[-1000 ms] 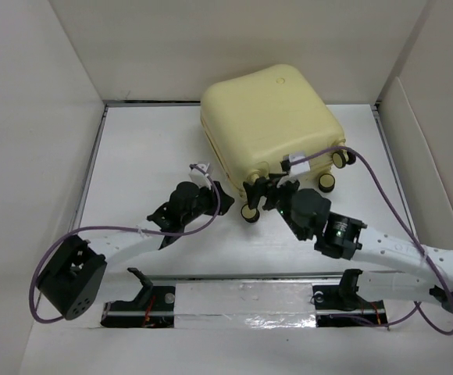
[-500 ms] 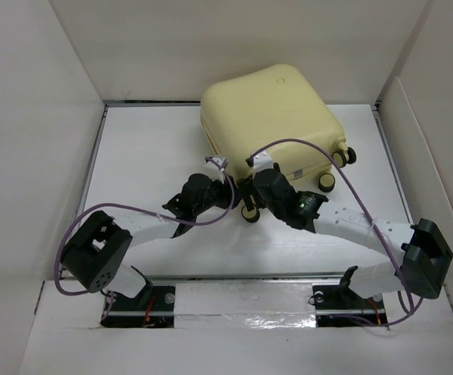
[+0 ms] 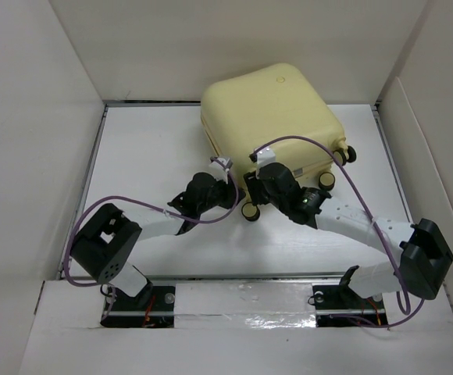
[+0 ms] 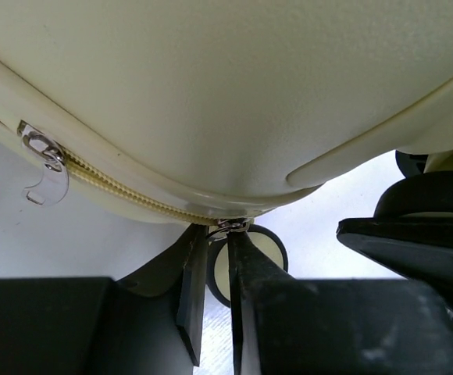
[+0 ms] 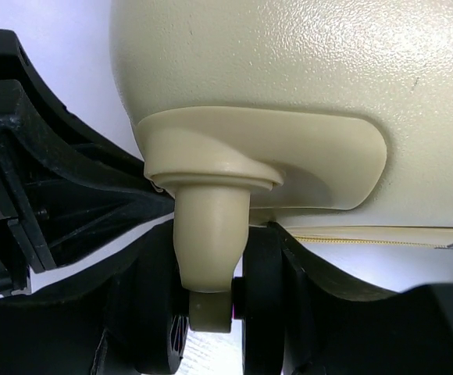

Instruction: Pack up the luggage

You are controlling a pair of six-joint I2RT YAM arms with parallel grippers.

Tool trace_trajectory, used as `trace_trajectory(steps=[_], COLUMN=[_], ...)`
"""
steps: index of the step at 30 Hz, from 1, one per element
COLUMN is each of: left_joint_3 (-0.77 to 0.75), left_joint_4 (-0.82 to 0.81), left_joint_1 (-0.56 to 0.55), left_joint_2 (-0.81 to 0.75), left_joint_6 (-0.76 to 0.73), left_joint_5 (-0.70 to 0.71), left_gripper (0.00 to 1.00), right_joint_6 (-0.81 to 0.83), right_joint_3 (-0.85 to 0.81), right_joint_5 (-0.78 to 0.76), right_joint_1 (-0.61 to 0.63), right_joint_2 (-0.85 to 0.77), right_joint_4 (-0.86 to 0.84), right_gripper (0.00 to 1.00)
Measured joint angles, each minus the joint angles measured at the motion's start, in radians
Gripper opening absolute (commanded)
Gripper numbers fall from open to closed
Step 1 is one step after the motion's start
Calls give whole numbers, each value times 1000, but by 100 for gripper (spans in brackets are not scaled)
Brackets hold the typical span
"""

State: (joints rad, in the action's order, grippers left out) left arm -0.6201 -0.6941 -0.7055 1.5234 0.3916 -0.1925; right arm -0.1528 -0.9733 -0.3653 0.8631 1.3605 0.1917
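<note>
A white table point(image 3: 144, 148) sits between white walls. We see a pale-yellow suitcase point(image 3: 269, 117) lying closed at the far middle. At its near edge, the left gripper point(image 4: 217, 244) pinches a metal zipper pull point(image 4: 228, 226), its fingers point(image 4: 191, 289) narrow. Just to the right, the right gripper point(image 5: 211, 306) straddles a wheel point(image 5: 209, 234); we cannot tell whether it grips.

The luggage point(image 5: 289, 55) has a finely pebbled, matt plastic shell; its zipper pull point(image 4: 230, 227) looks like shiny metal.
</note>
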Motion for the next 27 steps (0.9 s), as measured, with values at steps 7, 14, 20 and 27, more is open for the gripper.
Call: trace_trajectory(steps=[7, 14, 20, 27], left_joint_3=[-9, -9, -10, -22], left_joint_4=[51, 109, 109, 161], left_joint_1=[-18, 0, 71, 82], left_joint_2=[-15, -40, -40, -48], left_joint_6=[11, 51, 99, 155], left_joint_5=[100, 243, 234, 217], left_gripper=[0, 0, 0, 0], right_joint_6=[-2, -2, -2, -2], right_joint_3=[56, 107, 117, 125], right_joint_5=[26, 55, 18, -37], right_joint_1=[-20, -10, 31, 82], right_joint_2=[-36, -71, -77, -85], right_joint_4=[-70, -126, -133, -147], right_gripper=[0, 0, 0, 0])
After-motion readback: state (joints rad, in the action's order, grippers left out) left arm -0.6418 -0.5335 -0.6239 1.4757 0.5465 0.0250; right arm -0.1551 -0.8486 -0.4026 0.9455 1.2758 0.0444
